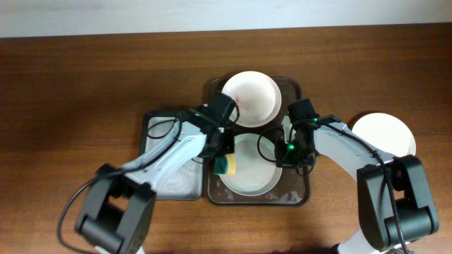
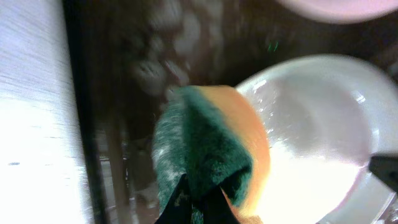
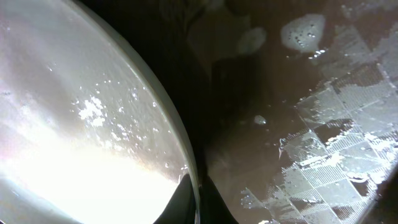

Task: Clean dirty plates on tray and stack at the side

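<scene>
The dark brown tray (image 1: 295, 198) holds two plates. The near plate (image 1: 248, 169) is wet and pale; the far plate (image 1: 251, 97) has a faint red smear. A third white plate (image 1: 383, 131) sits on the table at the right. My left gripper (image 1: 224, 161) is shut on a green and yellow sponge (image 2: 211, 146), moving through the air over the near plate's left rim (image 2: 323, 112). My right gripper (image 1: 285, 159) is shut on that plate's right rim (image 3: 177, 140), one finger on each side.
A smaller grey tray (image 1: 159, 137) with a black rim lies left of the brown tray, under my left arm. Water and foam patches (image 3: 329, 143) cover the brown tray's floor. Bare wooden table (image 1: 85, 92) surrounds the trays.
</scene>
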`<state>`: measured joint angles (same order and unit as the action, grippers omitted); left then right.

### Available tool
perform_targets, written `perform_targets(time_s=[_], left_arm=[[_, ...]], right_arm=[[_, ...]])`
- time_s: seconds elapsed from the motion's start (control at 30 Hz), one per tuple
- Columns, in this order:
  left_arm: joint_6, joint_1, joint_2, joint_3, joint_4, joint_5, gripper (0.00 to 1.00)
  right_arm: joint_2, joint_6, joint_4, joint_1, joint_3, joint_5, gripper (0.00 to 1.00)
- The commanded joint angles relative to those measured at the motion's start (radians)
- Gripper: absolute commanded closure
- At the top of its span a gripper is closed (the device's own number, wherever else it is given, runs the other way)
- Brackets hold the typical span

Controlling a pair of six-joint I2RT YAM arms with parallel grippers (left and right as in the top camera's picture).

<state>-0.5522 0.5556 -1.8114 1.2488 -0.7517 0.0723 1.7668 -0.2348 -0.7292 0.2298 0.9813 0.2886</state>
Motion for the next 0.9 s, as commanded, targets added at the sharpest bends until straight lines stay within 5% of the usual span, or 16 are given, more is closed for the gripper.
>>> perform_targets(time_s=[0.0, 0.13, 0.27, 0.47, 0.6, 0.77, 0.87], left_arm=[[0.050, -0.022, 0.153, -0.008, 0.001, -0.057, 1.00], [0.100, -0.038, 0.330, -0.008, -0.043, -0.027, 1.00], [0.124, -0.128, 0.451, -0.008, -0.186, -0.155, 1.00], [0.158, -0.292, 0.430, -0.152, -0.197, -0.167, 1.00], [0.181, -0.351, 0.430, -0.315, -0.032, -0.035, 0.78], [0.223, -0.358, 0.433, -0.315, -0.002, 0.003, 0.50], [0.233, -0.358, 0.444, -0.273, -0.016, 0.068, 0.44]], right_arm=[[0.009, -0.008, -0.006, -0.008, -0.014, -0.091, 0.96], [-0.069, -0.001, -0.008, -0.008, -0.011, -0.092, 0.96], [-0.211, -0.001, -0.023, -0.005, -0.011, -0.169, 0.96], [-0.506, 0.017, -0.068, 0.145, -0.011, -0.570, 0.96], [-0.576, 0.017, -0.094, 0.322, -0.011, -0.830, 0.96], [-0.575, 0.017, -0.109, 0.544, -0.011, -1.136, 0.96], [-0.575, 0.018, -0.112, 0.688, -0.011, -1.330, 0.96]])
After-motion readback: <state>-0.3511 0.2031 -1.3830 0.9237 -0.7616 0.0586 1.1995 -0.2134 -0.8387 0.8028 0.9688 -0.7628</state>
